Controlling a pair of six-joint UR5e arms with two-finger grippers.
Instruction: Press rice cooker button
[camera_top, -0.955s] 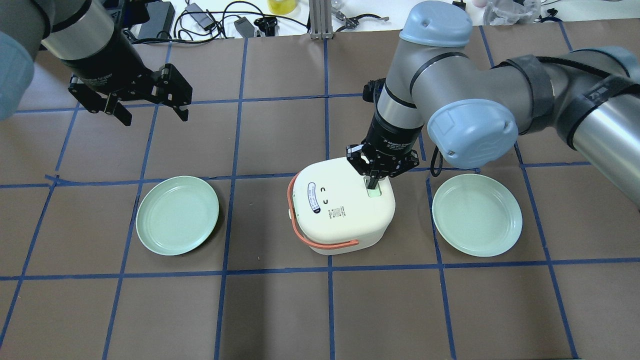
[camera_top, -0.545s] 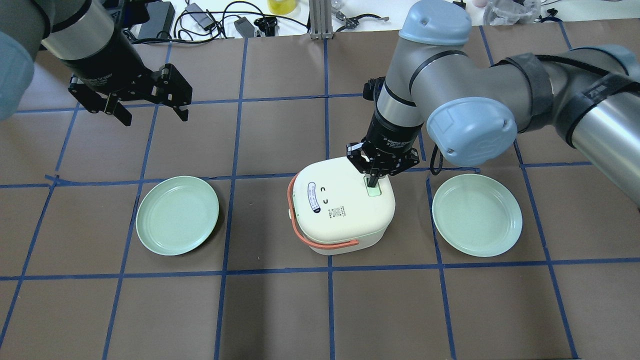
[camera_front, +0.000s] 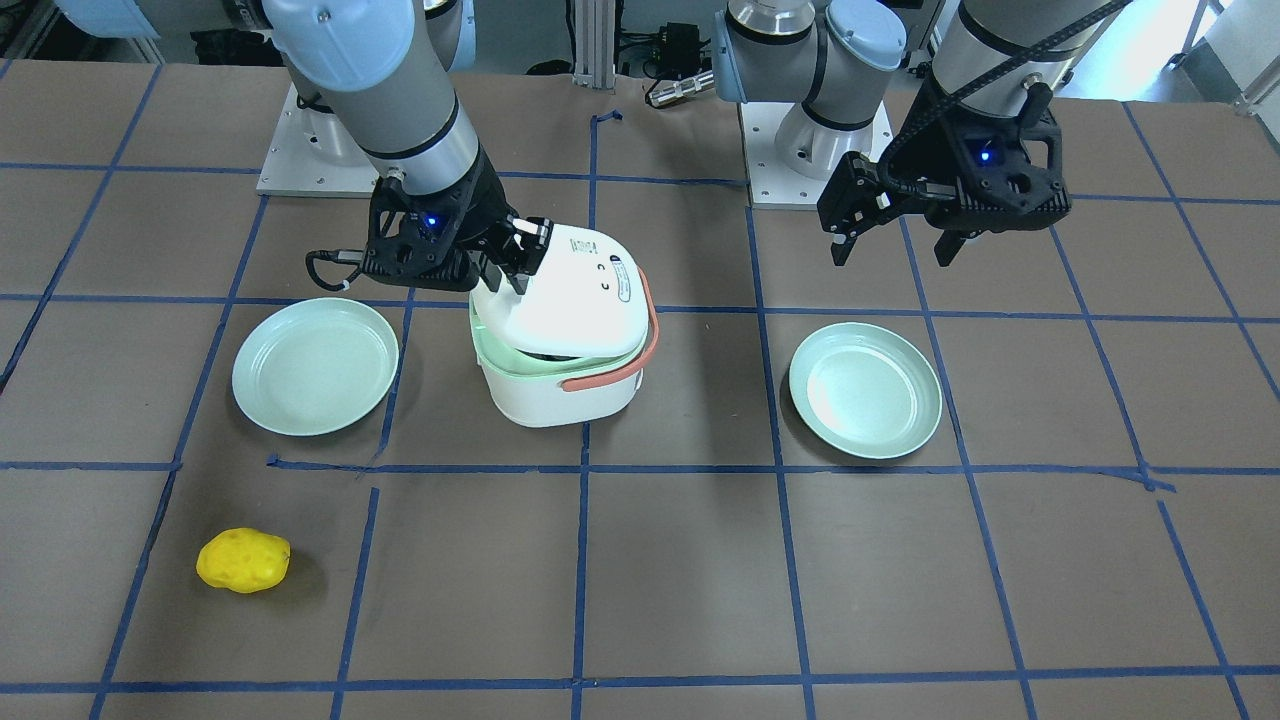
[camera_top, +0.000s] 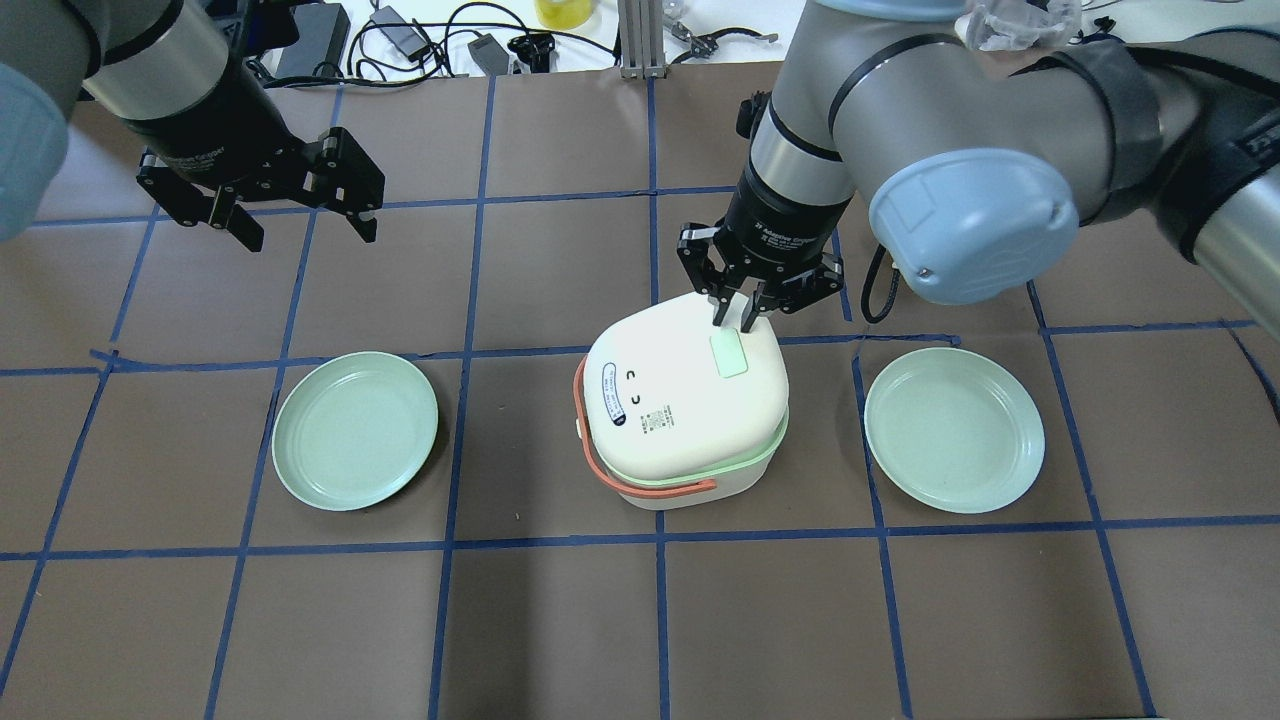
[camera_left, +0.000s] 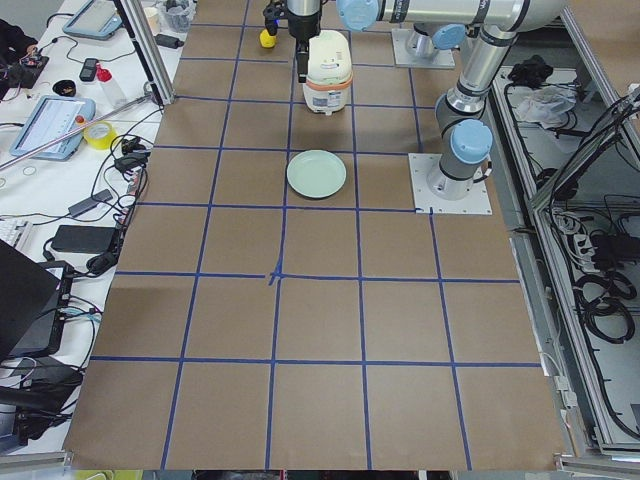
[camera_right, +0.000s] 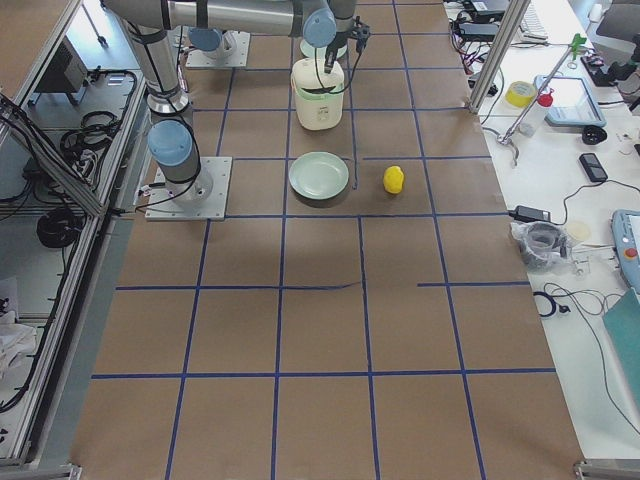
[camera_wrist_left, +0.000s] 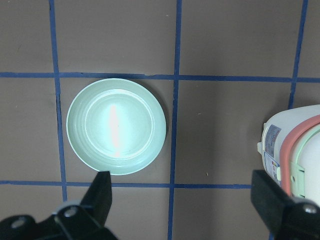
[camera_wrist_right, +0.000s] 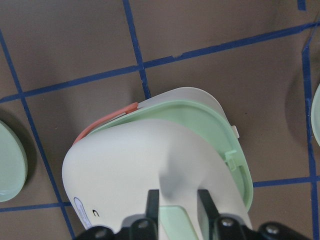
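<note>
The white rice cooker (camera_top: 680, 420) with an orange handle stands mid-table, also seen from the front (camera_front: 560, 390). Its lid (camera_front: 565, 295) is raised and tilted, showing the green inner rim (camera_wrist_right: 220, 135). The pale green button (camera_top: 730, 355) sits on the lid top. My right gripper (camera_top: 733, 318) hovers just above the lid's back edge, behind the button and off it. Its fingers (camera_wrist_right: 152, 205) are nearly shut with a narrow gap and hold nothing. My left gripper (camera_top: 305, 230) is open and empty, high over the table's far left, away from the cooker.
Two pale green plates lie on either side of the cooker, one on the left (camera_top: 355, 430) and one on the right (camera_top: 955, 430). A yellow lumpy object (camera_front: 243, 560) lies near the operators' edge. Cables and tools (camera_top: 420, 40) line the far edge.
My right gripper has lifted off the button and drawn back toward the lid's rear edge. The cooker lid has popped up. The left arm has not moved.
</note>
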